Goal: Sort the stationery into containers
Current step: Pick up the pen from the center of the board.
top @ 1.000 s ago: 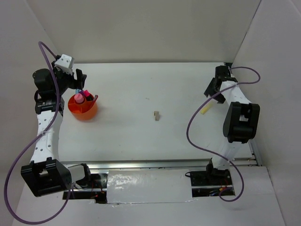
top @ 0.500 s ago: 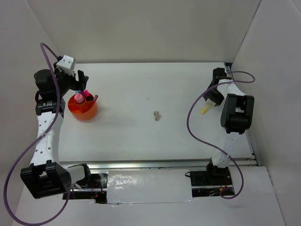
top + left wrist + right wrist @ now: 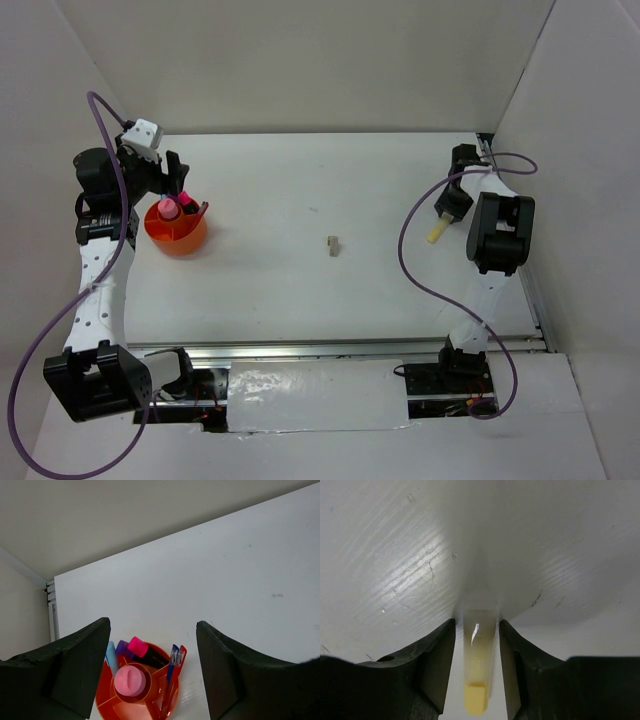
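Near the right edge of the white desk [image 3: 300,190], the right claw [image 3: 476,625] is straddling the yellow highlighter [image 3: 479,670], jaws apart, probably needing to close before carrying it to the orange cup [image 3: 190,240] under the open left claw [image 3: 153,625].

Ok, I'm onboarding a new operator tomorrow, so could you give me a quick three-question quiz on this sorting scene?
1. True or false: the orange cup is empty.
2. What sits between the fingers of the right gripper? A) blue pen B) yellow highlighter C) pink highlighter
3. Name the small thing lying alone in the middle of the table.

Key: 1 false, it holds stationery. 2 B. 3 the beige block.
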Controlling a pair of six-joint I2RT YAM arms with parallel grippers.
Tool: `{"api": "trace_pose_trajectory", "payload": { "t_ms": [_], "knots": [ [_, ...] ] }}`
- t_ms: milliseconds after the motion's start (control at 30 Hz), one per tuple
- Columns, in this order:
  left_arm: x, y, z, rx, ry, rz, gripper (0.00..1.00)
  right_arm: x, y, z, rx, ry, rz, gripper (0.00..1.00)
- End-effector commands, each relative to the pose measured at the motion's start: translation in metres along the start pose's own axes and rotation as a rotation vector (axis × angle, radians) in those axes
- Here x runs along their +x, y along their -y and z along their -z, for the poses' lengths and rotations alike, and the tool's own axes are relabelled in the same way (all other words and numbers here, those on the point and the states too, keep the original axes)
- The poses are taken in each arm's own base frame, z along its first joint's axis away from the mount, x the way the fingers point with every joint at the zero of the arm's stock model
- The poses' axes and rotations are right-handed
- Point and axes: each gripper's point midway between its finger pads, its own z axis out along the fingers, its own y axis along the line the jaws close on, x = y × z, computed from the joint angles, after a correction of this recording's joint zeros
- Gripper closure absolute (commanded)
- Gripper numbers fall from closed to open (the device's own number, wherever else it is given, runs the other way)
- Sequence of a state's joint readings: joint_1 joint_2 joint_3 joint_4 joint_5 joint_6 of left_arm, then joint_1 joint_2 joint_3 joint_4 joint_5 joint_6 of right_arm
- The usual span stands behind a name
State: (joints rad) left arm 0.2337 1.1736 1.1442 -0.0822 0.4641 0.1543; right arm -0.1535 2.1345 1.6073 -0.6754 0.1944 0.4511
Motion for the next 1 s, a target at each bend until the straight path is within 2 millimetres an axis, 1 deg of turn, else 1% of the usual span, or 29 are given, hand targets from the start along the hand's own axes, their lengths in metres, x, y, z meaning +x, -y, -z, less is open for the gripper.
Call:
{"api": "trace_pose_trajectory", "payload": {
  "t_ms": [0,133,333,367,433,467,533,600,633,667,700,733,800,833,867,900,933,967],
  "knots": [
    [-0.021,0.000,0.007,-0.006,0.051,-0.035,0.18,-0.006,-0.003,0.007,-0.003,-0.007,0.010,0.52],
    [-0.021,0.002,0.006,0.001,0.049,-0.029,0.18,-0.008,-0.005,0.005,0.004,-0.017,0.034,0.50],
    [-0.021,0.001,0.004,0.007,0.041,-0.019,0.19,-0.009,-0.009,0.005,-0.005,-0.023,0.060,0.56],
    [-0.021,0.001,0.004,0.010,0.039,-0.013,0.18,-0.007,-0.008,0.005,-0.003,-0.028,0.063,0.59],
    [-0.023,0.002,0.003,0.014,0.040,-0.012,0.18,-0.007,-0.009,0.006,-0.010,-0.032,0.061,0.60],
    [-0.024,0.002,0.004,0.012,0.043,-0.015,0.18,-0.005,-0.008,0.006,-0.011,-0.038,0.062,0.63],
    [-0.026,0.002,0.005,0.013,0.045,-0.019,0.18,-0.003,-0.009,0.007,-0.015,-0.045,0.066,0.67],
    [-0.025,0.002,0.005,0.014,0.041,-0.019,0.18,0.001,-0.008,0.007,-0.011,-0.063,0.072,0.76],
    [-0.025,0.002,0.006,0.014,0.040,-0.019,0.18,0.003,-0.009,0.007,-0.012,-0.068,0.075,0.81],
    [-0.025,0.003,0.006,0.017,0.039,-0.020,0.19,0.006,-0.009,0.008,-0.014,-0.078,0.083,0.94],
    [-0.024,0.004,0.007,0.019,0.037,-0.019,0.19,0.006,-0.010,0.008,-0.022,-0.083,0.087,1.00],
    [-0.025,0.008,0.008,0.046,0.045,-0.024,0.19,0.011,-0.010,0.010,-0.031,-0.108,0.090,1.00],
    [-0.023,0.017,0.011,0.098,0.055,-0.039,0.19,0.018,-0.019,0.019,-0.104,-0.141,0.091,1.00],
    [-0.024,0.031,0.015,0.173,0.076,-0.072,0.19,0.022,-0.032,0.033,-0.193,-0.154,0.098,1.00],
    [-0.024,0.040,0.018,0.215,0.090,-0.099,0.19,0.024,-0.039,0.041,-0.237,-0.154,0.111,1.00],
    [-0.024,0.047,0.021,0.257,0.111,-0.168,0.19,0.024,-0.048,0.051,-0.287,-0.152,0.126,1.00],
    [-0.027,0.058,0.029,0.299,0.135,-0.215,0.19,0.025,-0.056,0.061,-0.334,-0.148,0.148,1.00],
    [-0.022,0.077,0.033,0.383,0.153,-0.253,0.19,0.029,-0.067,0.073,-0.385,-0.148,0.189,1.00]
  ]
}}
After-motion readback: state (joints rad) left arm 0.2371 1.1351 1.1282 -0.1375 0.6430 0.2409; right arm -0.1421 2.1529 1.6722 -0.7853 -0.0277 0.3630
